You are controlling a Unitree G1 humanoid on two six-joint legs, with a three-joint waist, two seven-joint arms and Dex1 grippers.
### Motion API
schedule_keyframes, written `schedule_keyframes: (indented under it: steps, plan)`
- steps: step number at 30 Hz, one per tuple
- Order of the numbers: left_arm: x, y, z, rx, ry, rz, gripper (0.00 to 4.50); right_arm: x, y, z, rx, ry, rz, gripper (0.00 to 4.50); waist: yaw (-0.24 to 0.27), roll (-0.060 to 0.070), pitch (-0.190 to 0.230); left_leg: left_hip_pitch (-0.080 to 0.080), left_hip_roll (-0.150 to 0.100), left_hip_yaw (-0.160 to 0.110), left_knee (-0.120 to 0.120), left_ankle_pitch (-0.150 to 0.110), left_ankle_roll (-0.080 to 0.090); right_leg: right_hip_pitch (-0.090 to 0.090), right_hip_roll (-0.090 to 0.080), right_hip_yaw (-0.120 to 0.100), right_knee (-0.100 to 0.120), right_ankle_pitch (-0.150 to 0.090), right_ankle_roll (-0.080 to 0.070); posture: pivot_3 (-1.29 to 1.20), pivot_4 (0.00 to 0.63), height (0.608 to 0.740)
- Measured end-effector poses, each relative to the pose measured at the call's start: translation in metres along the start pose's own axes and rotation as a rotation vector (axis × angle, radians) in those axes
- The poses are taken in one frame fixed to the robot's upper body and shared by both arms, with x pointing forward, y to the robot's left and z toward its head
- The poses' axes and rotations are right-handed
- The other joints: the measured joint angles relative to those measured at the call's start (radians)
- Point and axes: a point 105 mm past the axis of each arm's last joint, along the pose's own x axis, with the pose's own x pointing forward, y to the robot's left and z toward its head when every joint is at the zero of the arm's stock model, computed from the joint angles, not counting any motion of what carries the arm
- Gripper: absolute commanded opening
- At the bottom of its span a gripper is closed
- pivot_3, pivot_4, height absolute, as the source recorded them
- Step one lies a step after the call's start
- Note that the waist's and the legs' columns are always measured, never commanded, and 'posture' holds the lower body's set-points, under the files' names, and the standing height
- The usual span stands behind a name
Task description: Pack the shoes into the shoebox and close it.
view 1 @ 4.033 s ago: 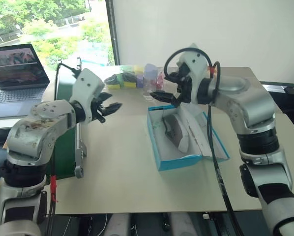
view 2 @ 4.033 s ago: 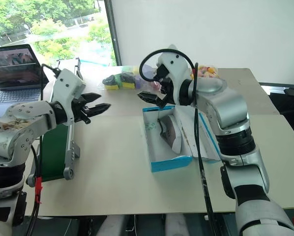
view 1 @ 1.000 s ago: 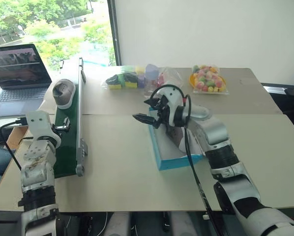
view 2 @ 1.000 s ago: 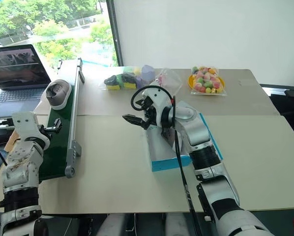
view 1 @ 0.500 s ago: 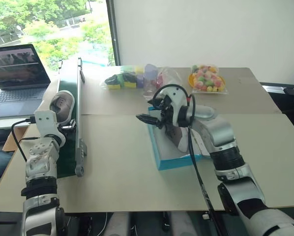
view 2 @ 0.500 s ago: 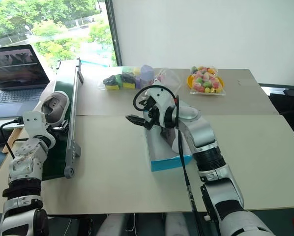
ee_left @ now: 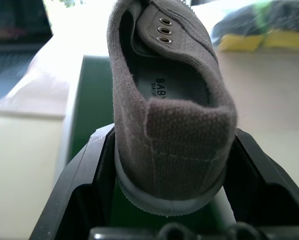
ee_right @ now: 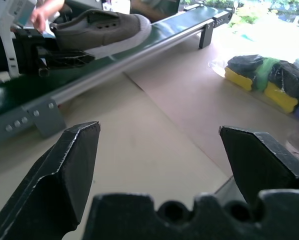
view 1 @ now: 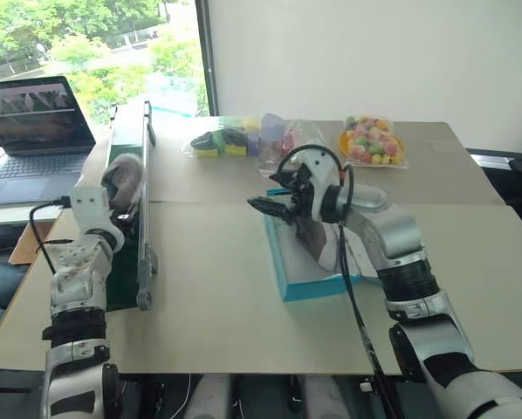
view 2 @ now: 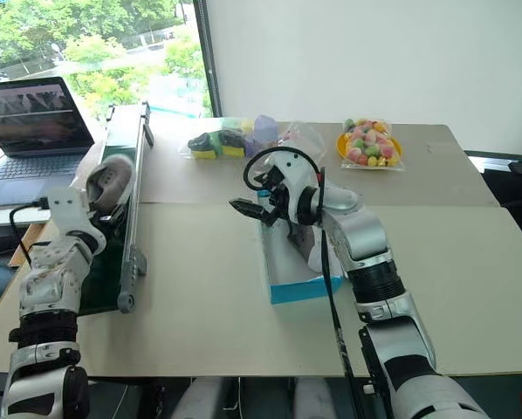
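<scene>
The left gripper (ee_left: 169, 200) clamps a grey shoe's (ee_left: 164, 100) heel at lower centre; the right gripper (ee_right: 159, 165) gapes empty.

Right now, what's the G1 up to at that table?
It is packing shoes. The left pincer has its fingers on either side of the heel of a grey sneaker on the green conveyor. The right pincer hangs open over the blue shoebox, whose lid is open; the other sneaker lies inside.

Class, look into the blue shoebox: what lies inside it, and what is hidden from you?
Inside the shoebox one grey sneaker shows. The right gripper and its arm cover much of the interior, so the rest cannot be seen.
</scene>
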Motion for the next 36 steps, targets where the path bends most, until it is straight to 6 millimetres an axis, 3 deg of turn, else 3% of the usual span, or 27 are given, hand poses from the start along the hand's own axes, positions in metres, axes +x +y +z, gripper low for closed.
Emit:
schedule_keyframes:
  steps: [4,6,8,10,13,21,26,31,36]
  plan:
    - [0.003,-0.078,0.067,-0.013,-0.187,-0.235,2.54,0.0,-0.011,0.03,0.216,-0.101,-0.05,4.5,0.008,0.0,0.0,0.0,-0.002,0.001,0.0,0.0,0.001,0.001,-0.002,0.002,-0.001,0.004,-0.007,0.0,0.15,0.738]
    - [0.001,-0.104,0.08,-0.025,-0.212,-0.309,2.54,0.001,-0.014,0.035,0.326,-0.139,-0.059,4.5,0.005,0.0,0.0,0.0,-0.003,0.002,0.0,-0.001,0.003,0.001,-0.001,0.002,-0.002,0.004,-0.006,0.0,0.15,0.738]
    - [-0.002,-0.126,0.081,-0.027,-0.202,-0.373,2.54,-0.002,-0.025,0.042,0.477,-0.217,-0.087,4.5,0.002,0.0,0.0,-0.001,-0.002,0.002,0.0,0.0,0.003,0.001,0.001,0.003,-0.002,0.004,-0.006,0.0,0.15,0.738]
    - [-0.005,-0.15,0.076,-0.049,-0.172,-0.431,2.54,-0.009,-0.038,0.061,0.635,-0.348,-0.11,4.5,0.001,0.0,0.0,0.0,-0.002,0.002,0.0,0.002,0.007,0.0,0.003,0.003,-0.001,0.004,-0.006,0.0,0.15,0.738]
    - [-0.008,-0.169,0.072,-0.088,-0.144,-0.473,2.54,-0.023,-0.048,0.089,0.72,-0.476,-0.112,4.5,0.0,0.0,0.0,0.0,0.0,0.002,0.0,0.004,0.01,0.001,0.005,0.003,-0.001,-0.001,0.0,0.0,0.15,0.738]
    - [-0.016,-0.193,0.074,-0.14,-0.134,-0.528,2.54,-0.031,-0.057,0.084,0.789,-0.491,-0.164,4.5,-0.015,0.0,0.0,0.001,0.0,0.005,0.001,0.004,0.011,0.002,0.005,0.004,0.0,-0.001,-0.001,0.0,0.15,0.738]
    - [-0.015,-0.196,0.075,-0.136,-0.12,-0.53,2.54,-0.032,-0.058,0.079,0.776,-0.469,-0.182,4.5,-0.016,0.0,0.0,0.001,0.0,0.006,0.001,0.004,0.011,0.002,0.006,0.005,0.0,-0.001,0.0,0.0,0.15,0.738]
    - [-0.015,-0.198,0.092,-0.107,-0.166,-0.552,2.54,-0.027,-0.055,0.071,0.773,-0.434,-0.182,4.5,-0.016,0.0,0.0,0.001,0.0,0.006,0.001,0.004,0.012,0.002,0.005,0.005,0.0,-0.001,0.0,0.0,0.15,0.738]
    - [-0.014,-0.184,0.1,-0.064,-0.187,-0.538,2.54,-0.027,-0.055,0.068,0.767,-0.421,-0.187,4.5,-0.017,0.0,0.0,0.001,0.001,0.006,0.001,0.004,0.011,0.002,0.006,0.005,0.0,-0.001,0.0,0.0,0.15,0.738]
